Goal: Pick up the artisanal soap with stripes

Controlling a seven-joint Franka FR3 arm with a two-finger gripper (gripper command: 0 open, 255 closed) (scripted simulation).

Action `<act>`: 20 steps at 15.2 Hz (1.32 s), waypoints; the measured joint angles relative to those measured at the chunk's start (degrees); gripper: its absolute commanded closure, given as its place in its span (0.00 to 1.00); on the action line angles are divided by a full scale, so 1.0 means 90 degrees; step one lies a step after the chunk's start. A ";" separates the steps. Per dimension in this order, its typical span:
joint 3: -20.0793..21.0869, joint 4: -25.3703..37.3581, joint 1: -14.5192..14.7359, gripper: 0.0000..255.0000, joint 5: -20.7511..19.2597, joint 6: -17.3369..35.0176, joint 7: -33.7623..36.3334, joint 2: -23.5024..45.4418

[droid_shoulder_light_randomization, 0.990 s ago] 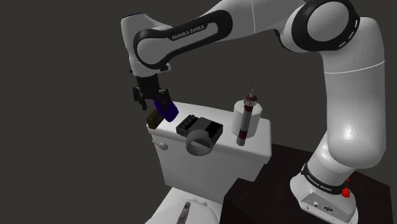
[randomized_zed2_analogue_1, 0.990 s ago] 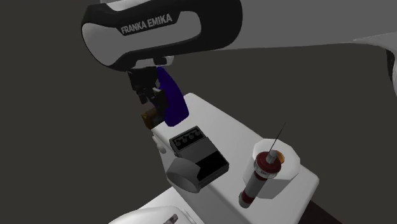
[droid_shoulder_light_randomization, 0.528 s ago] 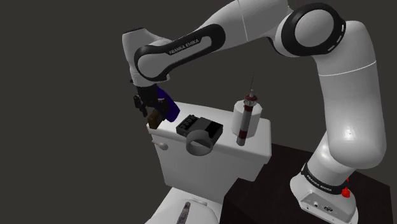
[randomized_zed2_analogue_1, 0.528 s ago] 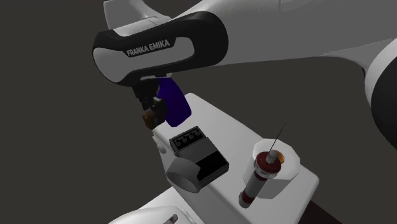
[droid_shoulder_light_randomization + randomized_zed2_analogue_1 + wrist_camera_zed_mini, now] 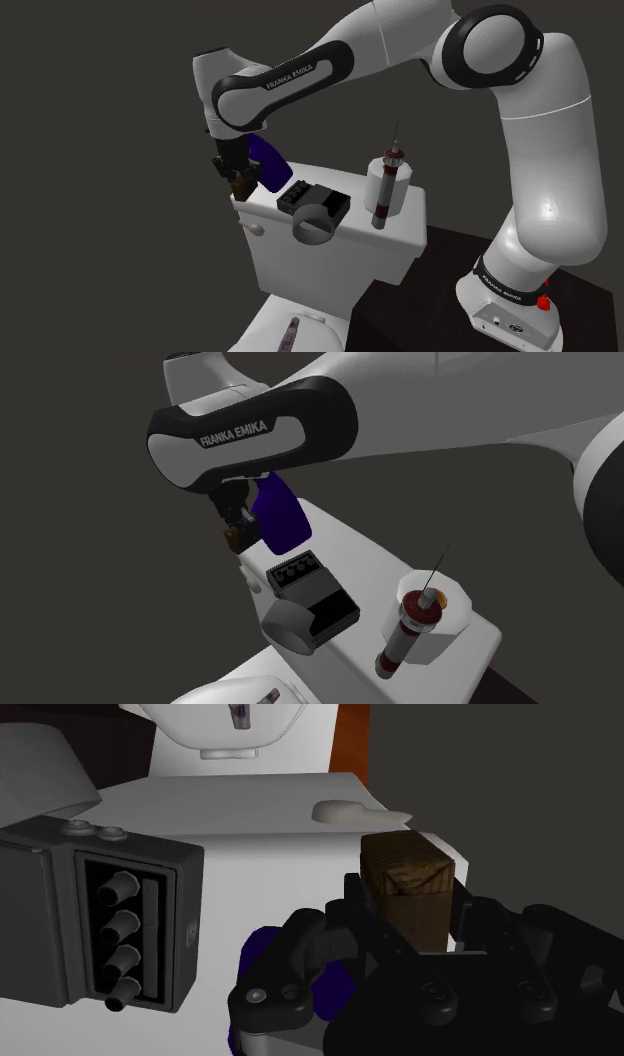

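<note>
1. Read "FRANKA EMIKA" in white caps on black cover of arm [image 5: 290, 75]; same lettering legible in 2nd ext. view.
2. Soap [image 5: 405, 876]: small brown block, squarish, wood-like grain w/ slanted stripes on its upper face.
3. Sat on white tank [image 5: 400, 215] lid, at corner on shoulder view's left, close to edge. Pale flush lever [image 5: 345, 810] stuck out of tank front nearby.
4. Gripper [image 5: 408, 909]: all black, matte, chunky, down over soap.
5. Fingers [image 5: 470, 916] stood apart, one each side of block, v. close to it. Touching or not, couldn't tell.
6. Blue thing [image 5: 282, 517]: dark, glossy, rounded, tilted, just beside gripper on lid side.
7. Box [image 5: 110, 929]: dark grey, hard-edged. Recessed face w/ four round pegs in a row, two small knobs on top. Lay on lid beside soap, toward middle.
8. Ring [image 5: 317, 225]: grey, short open cylinder, smooth, at lid's front edge against box.
9. Roll [image 5: 400, 190]: white upright cylinder near lid's end on shoulder view's right, well apart from soap.
10. Vial [image 5: 405, 632]: slim, red and dark bands, thin needle at top, leaning at roll.
</note>
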 measured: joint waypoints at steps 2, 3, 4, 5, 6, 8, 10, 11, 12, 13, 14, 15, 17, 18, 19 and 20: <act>-0.0002 0.0012 0.0007 1.00 -0.0003 -0.0004 0.0004 0.0012; -0.0003 0.0022 0.0010 1.00 -0.0004 -0.0012 0.0006 0.0017; -0.0004 0.0031 0.0012 1.00 -0.0005 -0.0020 0.0006 0.0021; -0.0002 0.0020 0.0006 1.00 -0.0004 -0.0006 0.0000 0.0015; -0.0007 0.0042 0.0003 1.00 -0.0002 -0.0041 -0.0003 0.0013; 0.0001 0.0096 -0.0016 1.00 0.0024 -0.0149 -0.0026 -0.0036; 0.0013 0.0204 -0.0022 1.00 0.0050 -0.0294 -0.0053 -0.0077; 0.0023 0.0266 -0.0013 1.00 0.0065 -0.0377 -0.0054 -0.0102; 0.0031 0.0312 -0.0013 1.00 0.0078 -0.0444 -0.0062 -0.0125; 0.0036 0.0373 -0.0012 1.00 0.0088 -0.0514 -0.0073 -0.0137; 0.0038 0.0446 -0.0005 1.00 0.0093 -0.0587 -0.0082 -0.0139; 0.0048 0.0485 -0.0006 1.00 0.0110 -0.0657 -0.0087 -0.0173; 0.0064 0.0613 0.0009 1.00 0.0132 -0.0814 -0.0094 -0.0209; 0.0070 0.0702 0.0030 1.00 0.0135 -0.0901 -0.0090 -0.0208; 0.0073 0.0753 0.0025 1.00 0.0144 -0.0964 -0.0106 -0.0222; 0.0074 0.0850 0.0035 1.00 0.0147 -0.1054 -0.0117 -0.0218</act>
